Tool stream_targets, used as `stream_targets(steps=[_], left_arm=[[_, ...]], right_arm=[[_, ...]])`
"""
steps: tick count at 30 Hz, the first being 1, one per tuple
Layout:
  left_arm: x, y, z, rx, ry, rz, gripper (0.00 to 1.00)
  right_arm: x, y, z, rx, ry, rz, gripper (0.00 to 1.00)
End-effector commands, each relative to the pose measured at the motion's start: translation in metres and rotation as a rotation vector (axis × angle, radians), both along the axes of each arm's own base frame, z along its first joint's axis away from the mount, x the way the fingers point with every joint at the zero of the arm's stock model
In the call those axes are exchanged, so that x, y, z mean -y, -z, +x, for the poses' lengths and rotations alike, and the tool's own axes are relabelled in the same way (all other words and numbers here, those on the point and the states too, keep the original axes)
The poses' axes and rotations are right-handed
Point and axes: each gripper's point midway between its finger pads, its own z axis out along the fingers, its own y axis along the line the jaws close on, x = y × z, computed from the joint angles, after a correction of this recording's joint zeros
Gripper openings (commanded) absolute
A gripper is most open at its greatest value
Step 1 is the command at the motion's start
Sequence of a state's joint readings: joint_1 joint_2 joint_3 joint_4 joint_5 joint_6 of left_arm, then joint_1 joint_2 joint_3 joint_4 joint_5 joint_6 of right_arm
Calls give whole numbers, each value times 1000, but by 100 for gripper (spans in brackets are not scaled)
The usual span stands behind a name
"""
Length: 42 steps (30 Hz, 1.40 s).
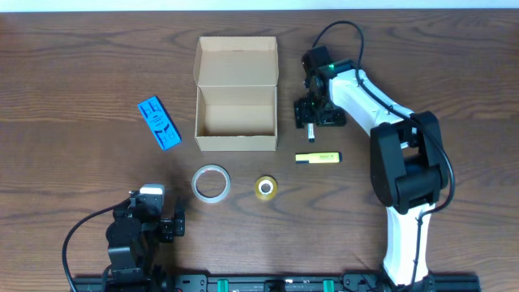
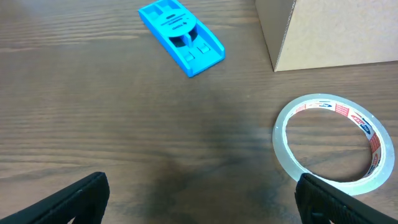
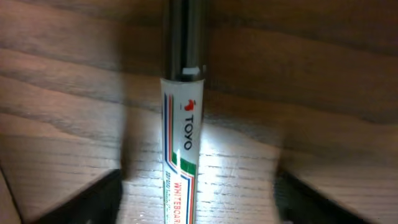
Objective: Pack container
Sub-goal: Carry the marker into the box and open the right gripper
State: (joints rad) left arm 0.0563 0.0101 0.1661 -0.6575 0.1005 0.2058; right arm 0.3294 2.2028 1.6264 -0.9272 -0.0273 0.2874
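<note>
The container, a tan cardboard box (image 1: pixel 236 143) with its flap lid open toward the back, stands in the middle of the table and looks empty; its corner shows in the left wrist view (image 2: pixel 336 31). My right gripper (image 1: pixel 313 113) is just right of the box, low over a white TOYO whiteboard marker (image 3: pixel 180 155) that lies on the wood. The fingers (image 3: pixel 202 199) are open on either side of the marker. My left gripper (image 1: pixel 166 223) is open and empty (image 2: pixel 199 199) near the front left edge.
A blue plastic item (image 1: pixel 158 122) lies left of the box and shows in the left wrist view (image 2: pixel 180 37). A clear tape roll (image 1: pixel 197 182) (image 2: pixel 283 149) and a small yellow tape roll (image 1: pixel 265 195) lie in front of the box. A yellow highlighter (image 1: pixel 318 157) lies front right.
</note>
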Motion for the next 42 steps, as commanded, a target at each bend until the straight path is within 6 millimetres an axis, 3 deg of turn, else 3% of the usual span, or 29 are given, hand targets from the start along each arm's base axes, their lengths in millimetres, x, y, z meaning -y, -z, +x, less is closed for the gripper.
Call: stream_targets(steps=[1, 8, 12, 15, 19, 22, 26, 29, 36, 42], left_arm=[[-2, 2, 0, -3, -14, -2, 95], [-2, 2, 0, -2, -14, -2, 96], [-2, 2, 0, -3, -14, -2, 96], [-2, 2, 0, -3, -14, -2, 96], [-2, 2, 0, -3, -14, -2, 96], [-2, 2, 0, -3, -14, -2, 95], [-2, 2, 0, -3, -14, -2, 96], [-2, 2, 0, -2, -14, -2, 96], [-2, 2, 0, -3, -14, -2, 96], [-2, 2, 0, -3, -14, -2, 96]], right_arm=[[1, 9, -6, -23, 8, -10, 54], [0, 9, -3, -10, 9, -5, 1], [2, 6, 0, 2, -1, -20, 1], [1, -9, 3, 9, -35, -22, 1], [1, -51, 12, 63, -39, -34, 1], [-8, -95, 19, 151, -110, -16, 1], [-34, -149, 22, 292, -269, 10, 1], [-63, -171, 17, 358, -455, 7, 1], [-140, -177, -5, 454, -820, 4, 1], [-173, -152, -20, 429, -959, -5, 1]])
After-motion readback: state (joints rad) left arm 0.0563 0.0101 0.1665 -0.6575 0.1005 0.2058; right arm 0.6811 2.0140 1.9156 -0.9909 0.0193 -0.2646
